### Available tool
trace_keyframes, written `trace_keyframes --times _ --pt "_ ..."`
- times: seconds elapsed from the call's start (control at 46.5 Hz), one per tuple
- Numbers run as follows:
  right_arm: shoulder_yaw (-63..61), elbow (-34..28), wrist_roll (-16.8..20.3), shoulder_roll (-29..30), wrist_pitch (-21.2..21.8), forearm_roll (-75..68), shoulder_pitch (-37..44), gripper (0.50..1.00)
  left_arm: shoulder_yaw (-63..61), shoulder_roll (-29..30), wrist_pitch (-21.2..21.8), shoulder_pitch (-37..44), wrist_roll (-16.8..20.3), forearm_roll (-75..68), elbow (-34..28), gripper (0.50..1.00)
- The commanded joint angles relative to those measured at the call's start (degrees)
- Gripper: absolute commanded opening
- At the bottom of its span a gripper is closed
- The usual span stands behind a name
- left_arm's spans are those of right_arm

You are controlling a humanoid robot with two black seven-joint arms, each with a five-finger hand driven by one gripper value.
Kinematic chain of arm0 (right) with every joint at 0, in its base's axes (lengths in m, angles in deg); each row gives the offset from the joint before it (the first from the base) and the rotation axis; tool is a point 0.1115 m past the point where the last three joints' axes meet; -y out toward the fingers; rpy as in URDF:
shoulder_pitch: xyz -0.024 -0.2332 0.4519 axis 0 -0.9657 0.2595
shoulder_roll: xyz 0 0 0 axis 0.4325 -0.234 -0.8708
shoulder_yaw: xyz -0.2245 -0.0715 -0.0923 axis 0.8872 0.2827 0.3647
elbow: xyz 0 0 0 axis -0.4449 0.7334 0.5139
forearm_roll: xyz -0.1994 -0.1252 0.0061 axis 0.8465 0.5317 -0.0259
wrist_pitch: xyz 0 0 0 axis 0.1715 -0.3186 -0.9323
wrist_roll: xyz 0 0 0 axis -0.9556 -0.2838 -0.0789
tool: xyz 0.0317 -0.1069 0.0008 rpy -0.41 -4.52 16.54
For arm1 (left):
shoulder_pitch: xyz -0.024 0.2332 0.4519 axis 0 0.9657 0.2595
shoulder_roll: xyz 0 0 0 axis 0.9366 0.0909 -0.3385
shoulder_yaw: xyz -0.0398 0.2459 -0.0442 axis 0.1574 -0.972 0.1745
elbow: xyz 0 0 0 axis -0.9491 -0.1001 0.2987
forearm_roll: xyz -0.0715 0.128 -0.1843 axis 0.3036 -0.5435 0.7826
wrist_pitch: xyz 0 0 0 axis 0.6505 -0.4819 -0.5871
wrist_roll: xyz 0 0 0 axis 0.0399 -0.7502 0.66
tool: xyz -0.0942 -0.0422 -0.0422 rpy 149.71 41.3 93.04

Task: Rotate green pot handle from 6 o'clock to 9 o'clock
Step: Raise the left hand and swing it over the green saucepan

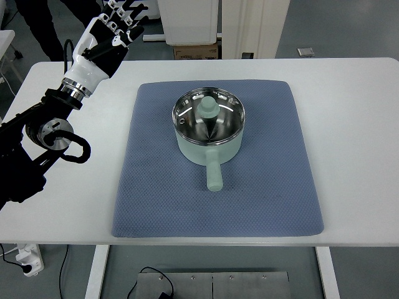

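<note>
Left hand hovers above the table's far left corner, fingers loosely spread and holding nothing, though its fingertips run off the top edge, so their exact pose is hard to judge. Nearest the robot, the white table carries a blue mat. On the mat stands the green pot, its handle pointing toward the near edge. A clear lid with a green knob sits on the pot.

Bright, even overhead light; sharp focus throughout. Glare glints off the pot's glass lid. Soft, short shadows lie under the pot and beneath the table's near edge. Slight distortion at the edges
</note>
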Motion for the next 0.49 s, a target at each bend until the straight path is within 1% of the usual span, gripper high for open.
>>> trace_keyframes --times 0.0,0.108,0.323,0.473 --pt "0.0 0.0 0.0 0.0 0.0 0.1 0.0 1.0 0.1 0.1 -0.2 -0.3 0.2 -3.4 0.8 1.0" --pt "0.0 0.0 0.0 0.0 0.0 0.0 0.0 1.0 0.7 0.3 -0.2 -0.9 1.0 -7.6 2.9 1.0" --pt "0.0 0.0 0.0 0.0 0.0 0.1 0.0 1.0 2.4 0.2 -0.3 -1.1 1.0 -17.1 8.6 1.0" --pt "0.0 0.0 0.0 0.0 0.0 0.0 0.0 1.0 2.4 0.3 -0.3 -1.1 1.0 -19.2 13.1 1.0"
